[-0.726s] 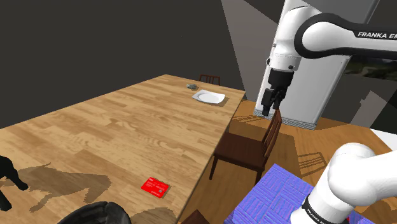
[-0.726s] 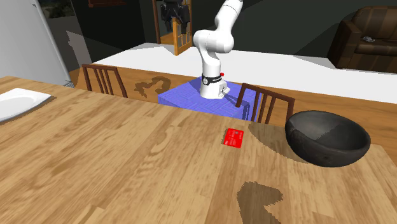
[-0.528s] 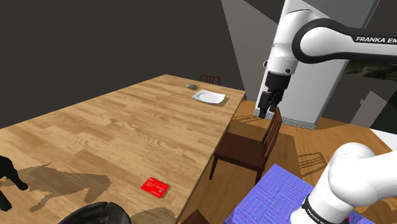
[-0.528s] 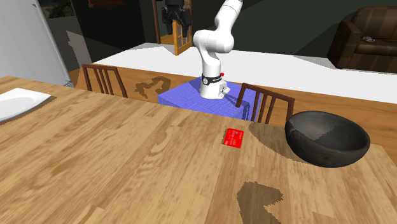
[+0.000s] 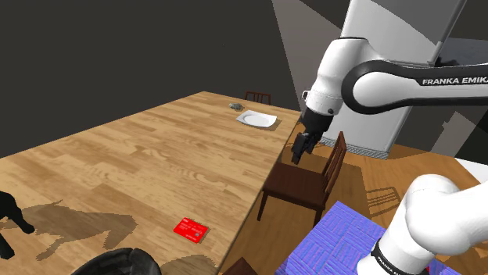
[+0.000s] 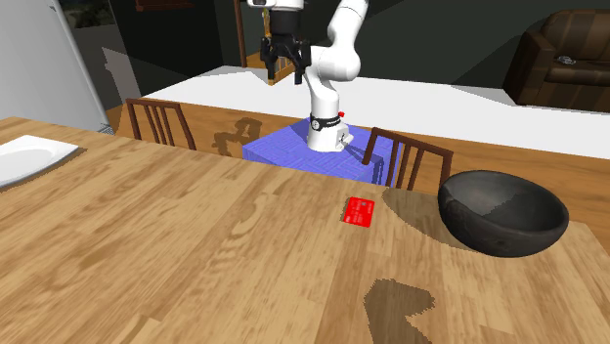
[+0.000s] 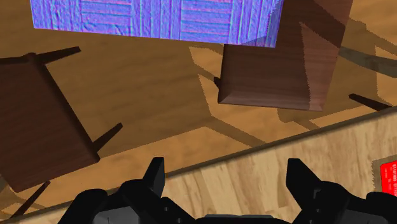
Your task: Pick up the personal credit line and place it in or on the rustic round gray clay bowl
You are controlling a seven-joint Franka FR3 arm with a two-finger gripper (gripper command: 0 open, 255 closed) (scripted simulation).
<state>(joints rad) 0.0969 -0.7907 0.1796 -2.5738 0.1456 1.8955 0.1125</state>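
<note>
A small red card (image 5: 191, 229) lies flat on the wooden table (image 5: 141, 164) near its edge, close to a dark round bowl (image 5: 117, 264). The second exterior view has the card (image 6: 361, 211) just left of the bowl (image 6: 503, 210), apart from it. My gripper (image 5: 299, 153) hangs open in the air above a brown chair (image 5: 305, 183) beside the table edge, far from the card. In the second exterior view the gripper (image 6: 282, 73) is high in front of the arm. In the wrist view its fingers (image 7: 154, 175) stand apart and the card (image 7: 388, 178) shows beyond one finger.
A white plate (image 5: 257, 119) and a small grey object (image 5: 234, 105) sit at the table's far end. Chairs (image 6: 411, 161) (image 6: 161, 122) stand along the table's side by the blue stand (image 6: 313, 147). A black animal figure (image 5: 8, 223) stands at the shoulder view's left edge.
The arm has swung down and toward the shoulder view's left, bringing the gripper lower and closer to the table edge. Card and bowl have not moved.
</note>
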